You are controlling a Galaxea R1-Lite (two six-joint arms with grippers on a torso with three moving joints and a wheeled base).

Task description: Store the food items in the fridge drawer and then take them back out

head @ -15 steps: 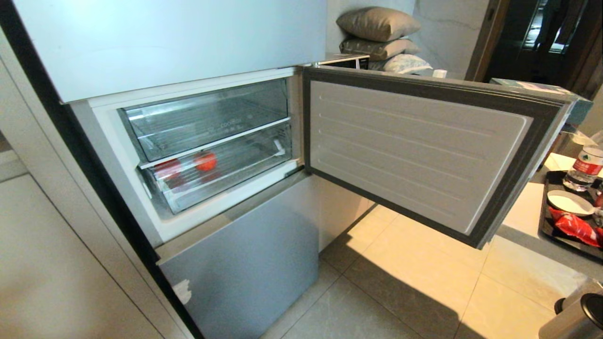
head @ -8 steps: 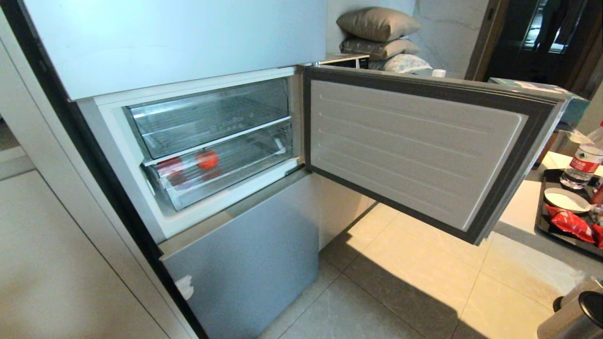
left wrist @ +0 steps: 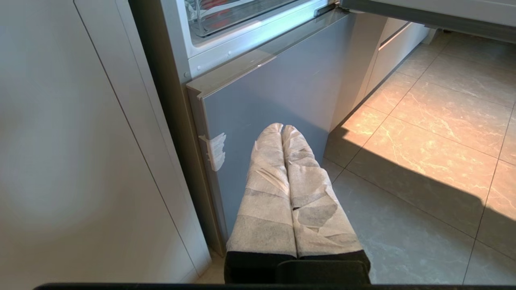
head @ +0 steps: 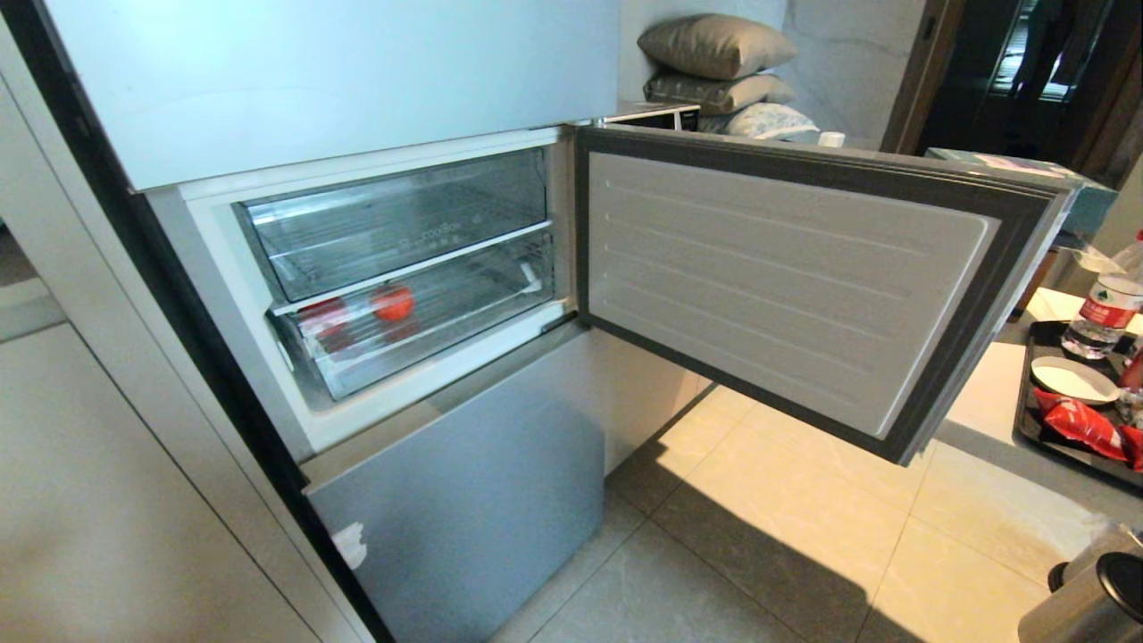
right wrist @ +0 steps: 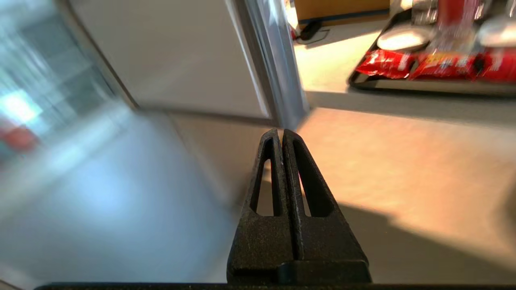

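Two red food items lie in the fridge drawer, the lower clear drawer of the open middle compartment: a dull red fruit at its left and a brighter red piece beside it. The drawer is pushed in. Neither arm shows in the head view. My left gripper, its fingers wrapped in white tape, is shut and empty, low in front of the silver-blue lower door panel. My right gripper, with black fingers, is shut and empty near the open door's edge.
The compartment door stands swung open to the right over the tiled floor. An empty clear upper drawer sits above the lower one. At far right a black tray on a counter holds red packets and a bottle. A bin stands at bottom right.
The whole head picture shifted slightly between one second and half a second ago, so the camera moved. Since then it holds still. The food items and drawer stay as they were.
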